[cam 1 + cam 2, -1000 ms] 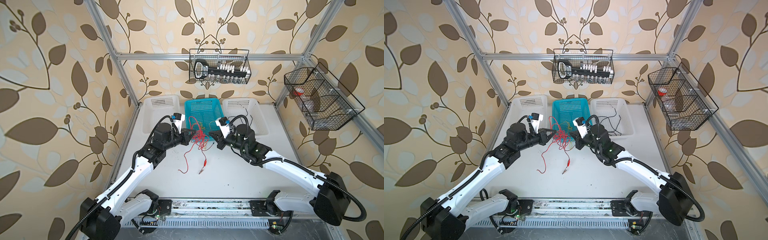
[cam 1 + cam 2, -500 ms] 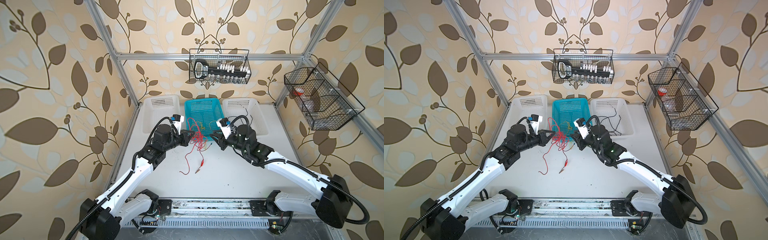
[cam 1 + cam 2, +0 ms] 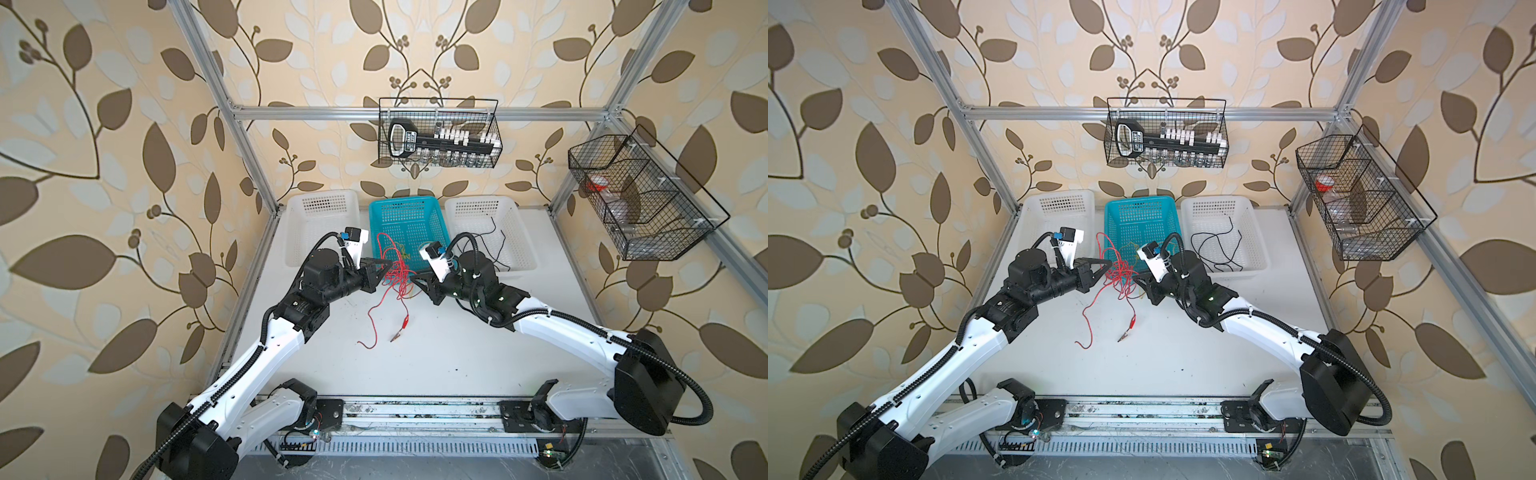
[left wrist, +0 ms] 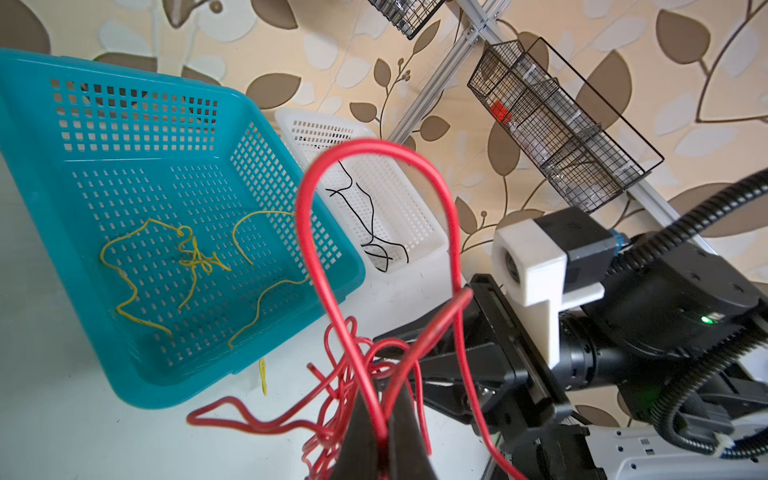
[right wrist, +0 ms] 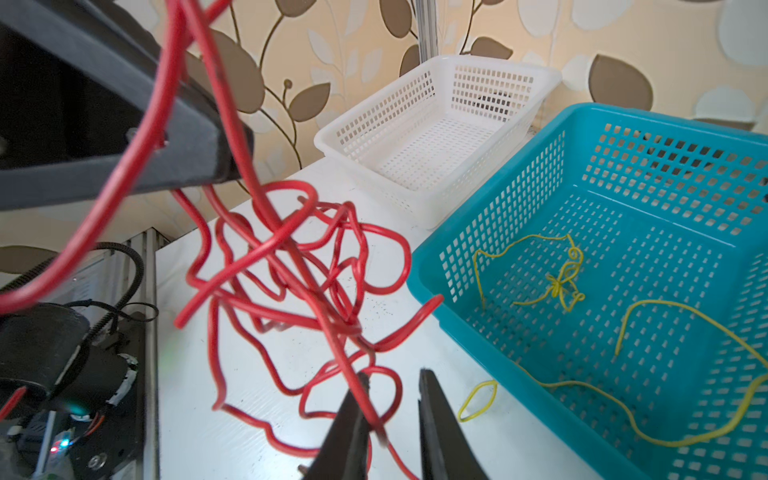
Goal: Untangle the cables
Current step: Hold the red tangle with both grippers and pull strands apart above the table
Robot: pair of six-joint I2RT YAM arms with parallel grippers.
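Observation:
A tangle of red cables [image 3: 397,270] [image 3: 1119,270] hangs between my two grippers, just in front of the teal basket [image 3: 405,202]. Its loose ends trail onto the table and one finishes in an alligator clip [image 3: 405,321] [image 3: 1123,337]. My left gripper [image 3: 390,262] [image 4: 384,399] is shut on a red strand that loops up above its tips. My right gripper [image 3: 413,279] [image 5: 392,376] stands open at the tangle's lower edge; one red strand runs along one of its fingers [image 5: 353,399], unpinched. Yellow cables [image 4: 191,253] [image 5: 561,282] lie inside the teal basket.
Black cables [image 3: 494,241] lie in the right white basket [image 3: 482,201]; a left white basket [image 3: 320,199] stands beside the teal one. A small yellow loop [image 5: 478,401] lies on the table by the teal basket. Wire racks hang on the back and right walls.
My right gripper's jaws have parted from shut and no longer pinch the red strand. The left gripper keeps its hold. Both arms have barely shifted.

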